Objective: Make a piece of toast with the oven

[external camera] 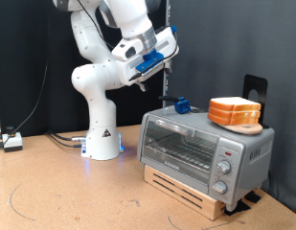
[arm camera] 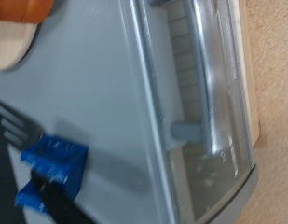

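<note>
Evidently the piece of toast rests on a wooden board on top of the oven, door shut. It looks light, soft and crumbly, best pinched gently across its crusted edges. Above the oven's far end hovers the gripper; its fingers are parted.

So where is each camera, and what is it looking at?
Exterior view: it stands off the arm, across the table, facing the white robot arm and the front of the oven; the gripper hangs above the oven's top, near the exterior view's left end of it, and the piece of toast sits on top.
Wrist view: it rides on the hand, looking down at the oven's top and door handle; no fingers show.
Both views share the oven, a blue object and the toast.
</note>
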Motion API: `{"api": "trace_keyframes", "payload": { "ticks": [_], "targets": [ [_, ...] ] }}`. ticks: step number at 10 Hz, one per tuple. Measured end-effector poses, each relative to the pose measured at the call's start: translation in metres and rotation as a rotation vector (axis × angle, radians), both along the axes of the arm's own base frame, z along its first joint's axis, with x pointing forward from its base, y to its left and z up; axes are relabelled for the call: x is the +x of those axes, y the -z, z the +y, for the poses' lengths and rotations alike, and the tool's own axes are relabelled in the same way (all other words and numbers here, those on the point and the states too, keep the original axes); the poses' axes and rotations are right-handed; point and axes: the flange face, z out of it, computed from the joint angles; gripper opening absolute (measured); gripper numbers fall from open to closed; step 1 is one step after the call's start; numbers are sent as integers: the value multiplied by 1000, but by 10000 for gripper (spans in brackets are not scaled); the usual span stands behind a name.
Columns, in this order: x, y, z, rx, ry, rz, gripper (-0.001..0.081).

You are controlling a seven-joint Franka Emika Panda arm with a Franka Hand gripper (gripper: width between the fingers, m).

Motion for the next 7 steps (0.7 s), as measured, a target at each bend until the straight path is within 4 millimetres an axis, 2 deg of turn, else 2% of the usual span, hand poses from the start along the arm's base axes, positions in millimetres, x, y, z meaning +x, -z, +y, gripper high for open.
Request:
{"api": "trace_keyframes", "payload": {
  "ticks": [2, 5, 7],
  "targets": [
    [0, 4, -1, -4, 10, -9, 809],
    [-12, 6, -5, 114, -150, 20, 809],
    [-17, 30, -8, 61, -171, 28, 809]
  ]
}}
